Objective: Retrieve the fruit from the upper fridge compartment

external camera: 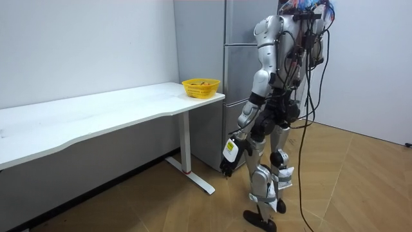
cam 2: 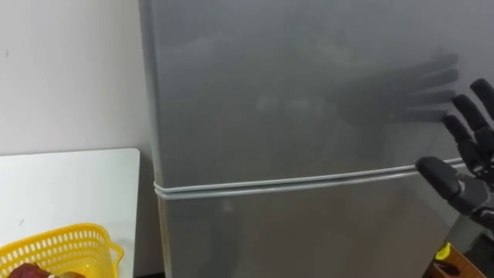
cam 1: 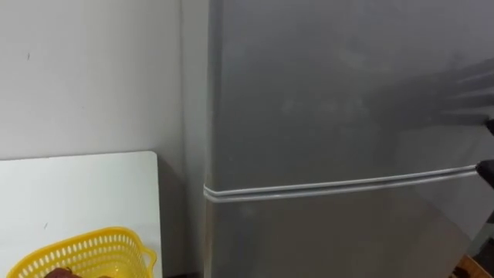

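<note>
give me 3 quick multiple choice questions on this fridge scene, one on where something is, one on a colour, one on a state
1. Where does the basket stand?
A. on the floor
B. on the end of the table next to the fridge
C. on top of the fridge

2. What colour is the basket?
A. yellow
B. blue
C. black

3. How is the upper door of the fridge?
A. swung wide open
B. shut
C. taken off

Answers:
1 B: the room view shows it on the white table's end beside the fridge.
2 A: its mesh is yellow in both eye views.
3 B: the door lies flush with the lower one along the seam, and the open right hand is only near its edge.
</note>
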